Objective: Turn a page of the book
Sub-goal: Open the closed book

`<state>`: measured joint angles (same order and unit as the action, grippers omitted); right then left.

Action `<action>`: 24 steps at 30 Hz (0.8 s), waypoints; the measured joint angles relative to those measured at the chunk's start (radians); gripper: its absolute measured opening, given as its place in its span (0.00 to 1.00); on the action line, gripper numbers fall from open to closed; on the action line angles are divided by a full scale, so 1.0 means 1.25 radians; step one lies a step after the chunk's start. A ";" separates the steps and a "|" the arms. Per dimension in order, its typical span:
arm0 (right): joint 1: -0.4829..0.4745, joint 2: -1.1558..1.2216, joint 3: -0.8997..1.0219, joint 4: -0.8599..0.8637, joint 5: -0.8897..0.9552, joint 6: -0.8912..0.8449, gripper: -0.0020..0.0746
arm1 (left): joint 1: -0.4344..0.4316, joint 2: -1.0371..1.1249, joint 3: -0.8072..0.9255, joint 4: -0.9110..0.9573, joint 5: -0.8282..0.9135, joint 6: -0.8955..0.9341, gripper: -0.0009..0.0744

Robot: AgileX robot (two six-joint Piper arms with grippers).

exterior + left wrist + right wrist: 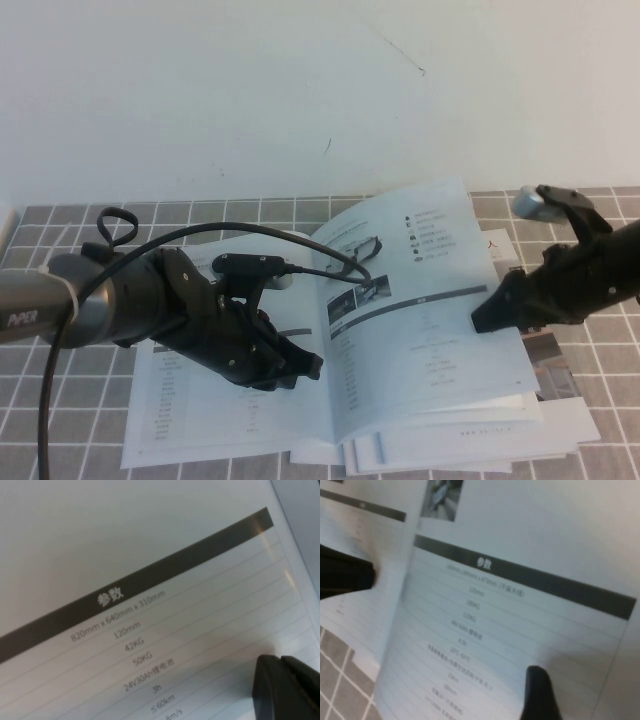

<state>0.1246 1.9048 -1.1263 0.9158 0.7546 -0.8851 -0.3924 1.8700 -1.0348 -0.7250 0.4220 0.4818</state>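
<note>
The book (215, 425) lies open on the tiled table. My left gripper (303, 368) is shut and rests on its left leaf near the spine; in the left wrist view its closed fingertips (280, 667) sit over a dark-barred spec table (125, 595). The page (430, 280) stands lifted and curved on the right, showing a flat grey vehicle photo (345, 303). My right gripper (484, 318) is at the page's outer edge. In the right wrist view one finger (539, 692) lies on the page (520, 605); the other is hidden behind it.
A stack of other brochures (565, 405) lies under and to the right of the book. A black cable (200, 235) loops over my left arm. The white wall (300, 90) stands behind the table. My left gripper also shows in the right wrist view (345, 575).
</note>
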 joint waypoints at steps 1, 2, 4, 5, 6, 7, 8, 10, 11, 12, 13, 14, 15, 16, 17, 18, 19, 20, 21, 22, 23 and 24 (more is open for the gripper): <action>0.000 -0.002 -0.011 0.000 0.014 0.000 0.57 | 0.000 0.000 0.000 0.000 0.000 0.000 0.01; 0.000 -0.004 -0.022 0.000 0.028 0.000 0.57 | 0.000 0.000 0.000 0.000 0.000 0.000 0.01; 0.000 -0.004 -0.037 0.000 0.047 0.000 0.57 | 0.000 0.000 0.000 0.000 0.000 0.000 0.01; 0.000 -0.004 -0.042 0.000 0.054 0.000 0.57 | 0.000 0.000 0.000 0.000 0.000 0.000 0.01; 0.000 -0.004 -0.048 -0.002 0.058 0.000 0.57 | 0.000 0.000 0.000 0.000 0.000 0.000 0.01; 0.000 -0.004 -0.051 -0.007 0.062 0.000 0.57 | 0.000 0.000 0.000 0.000 0.000 0.000 0.01; 0.000 -0.004 -0.056 -0.013 0.064 0.002 0.57 | 0.000 0.000 0.000 0.000 -0.001 0.000 0.01; 0.000 -0.004 -0.063 -0.031 0.071 0.002 0.57 | 0.000 0.000 0.000 0.000 -0.001 0.000 0.01; 0.000 -0.004 -0.067 -0.045 0.074 0.005 0.57 | 0.000 0.000 0.000 0.000 -0.001 0.000 0.01; 0.000 -0.004 -0.072 -0.057 0.076 0.012 0.57 | 0.000 0.000 0.000 0.000 -0.001 0.000 0.01; 0.001 -0.004 -0.079 -0.072 0.080 0.023 0.57 | 0.000 0.000 0.000 0.000 -0.001 0.000 0.01; 0.001 -0.004 -0.088 -0.089 0.085 0.034 0.57 | 0.000 0.000 0.000 0.000 -0.001 0.000 0.01; 0.001 -0.004 -0.095 -0.101 0.090 0.042 0.57 | 0.000 0.000 0.000 0.000 -0.001 0.000 0.01; 0.001 -0.004 -0.108 -0.116 0.097 0.054 0.57 | 0.000 0.001 0.000 0.000 -0.001 0.000 0.01; 0.001 -0.004 -0.119 -0.130 0.104 0.065 0.57 | 0.000 0.001 0.000 0.000 -0.001 0.000 0.01; 0.001 -0.004 -0.128 -0.143 0.110 0.073 0.57 | 0.000 0.001 0.000 0.000 -0.001 0.000 0.01; 0.001 -0.004 -0.139 -0.154 0.115 0.085 0.57 | 0.000 0.002 0.000 0.000 -0.001 0.000 0.01; 0.001 -0.004 -0.149 -0.164 0.121 0.098 0.57 | 0.000 0.002 0.000 0.000 -0.001 0.000 0.01; 0.001 -0.004 -0.157 -0.171 0.123 0.109 0.57 | 0.000 0.002 0.000 0.000 -0.001 0.000 0.01; 0.001 -0.004 -0.161 -0.173 0.125 0.117 0.57 | 0.000 0.002 0.000 0.000 -0.001 0.000 0.01; 0.002 -0.004 -0.163 -0.173 0.127 0.123 0.57 | 0.000 0.002 0.000 0.000 -0.001 0.000 0.01; 0.002 -0.004 -0.166 -0.175 0.129 0.127 0.57 | 0.000 0.002 0.000 0.000 -0.001 0.000 0.01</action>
<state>0.1268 1.9002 -1.3342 0.6974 0.9155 -0.7261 -0.3924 1.8723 -1.0348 -0.7250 0.4205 0.4818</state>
